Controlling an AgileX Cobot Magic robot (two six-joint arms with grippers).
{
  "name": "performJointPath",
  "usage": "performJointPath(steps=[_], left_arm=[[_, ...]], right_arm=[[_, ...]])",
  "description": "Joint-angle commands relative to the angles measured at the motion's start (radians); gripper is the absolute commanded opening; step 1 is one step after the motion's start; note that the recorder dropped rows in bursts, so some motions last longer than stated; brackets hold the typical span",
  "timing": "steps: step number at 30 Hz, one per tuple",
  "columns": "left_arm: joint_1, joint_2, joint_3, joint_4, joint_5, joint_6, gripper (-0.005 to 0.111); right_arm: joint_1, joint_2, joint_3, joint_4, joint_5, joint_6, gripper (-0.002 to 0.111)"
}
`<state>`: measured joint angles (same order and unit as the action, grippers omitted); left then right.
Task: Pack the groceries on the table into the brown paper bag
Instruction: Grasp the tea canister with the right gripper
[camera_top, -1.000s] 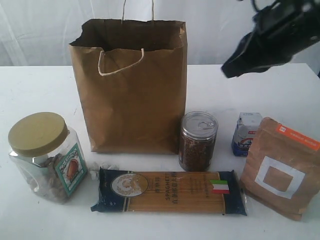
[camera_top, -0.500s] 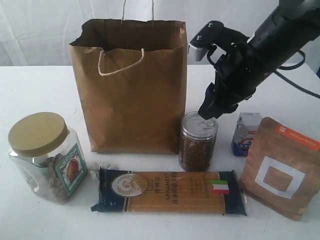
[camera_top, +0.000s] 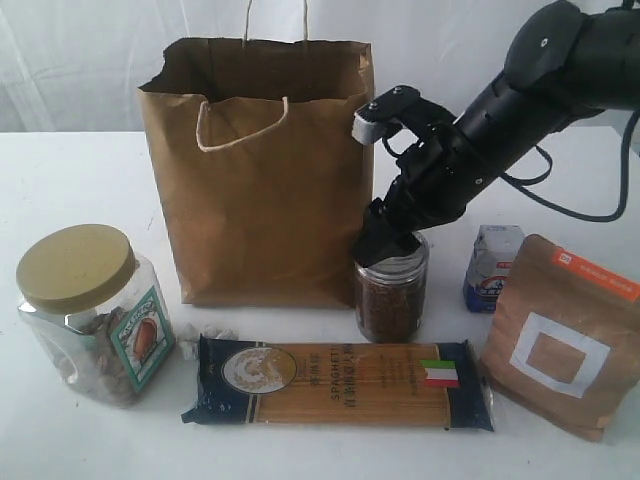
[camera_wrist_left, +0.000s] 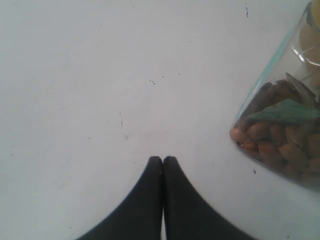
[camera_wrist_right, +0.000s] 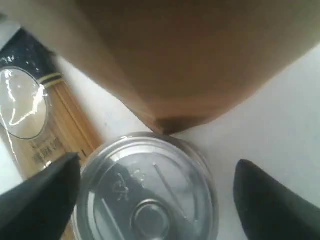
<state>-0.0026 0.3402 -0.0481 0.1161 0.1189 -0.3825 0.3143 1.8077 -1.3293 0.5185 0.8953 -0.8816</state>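
White table is lying below as I am angling my right arm down, right gripper gaping wide astride the pull-tab can, just right of the brown paper bag.

— What else is lying about?
— A few small white pebble-like bits, a loose little cluster, low and left of centre in the exterior view.
— Do they touch each other?
— Too small to tell.
— Anything more?
— A pale white fabric backdrop across the back. It hangs in soft vertical folds and runs the whole width of that view.
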Motion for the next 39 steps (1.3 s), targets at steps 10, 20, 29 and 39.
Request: performJointPath(steps=[10, 20, 29, 39], left_arm=[[0.002, -0.001, 0.005, -0.002, 0.007, -0.006, 0.000], [0.002, -0.001, 0.005, -0.002, 0.007, -0.006, 0.000], [0.002, -0.001, 0.005, -0.002, 0.007, -0.006, 0.000], [0.002, -0.001, 0.005, -0.002, 0.007, -0.006, 0.000]], right_arm=[[0.004, 0.067, 0.005, -0.059, -0.006, -0.016, 0.077], [0.004, -0.002, 0.003, -0.169, -0.032, -0.005, 0.077], [0.004, 0.000, 0.005, -0.197, -0.151, -0.005, 0.077], [0.004, -0.061, 0.005, -0.198, -0.049, -0.005, 0.077]])
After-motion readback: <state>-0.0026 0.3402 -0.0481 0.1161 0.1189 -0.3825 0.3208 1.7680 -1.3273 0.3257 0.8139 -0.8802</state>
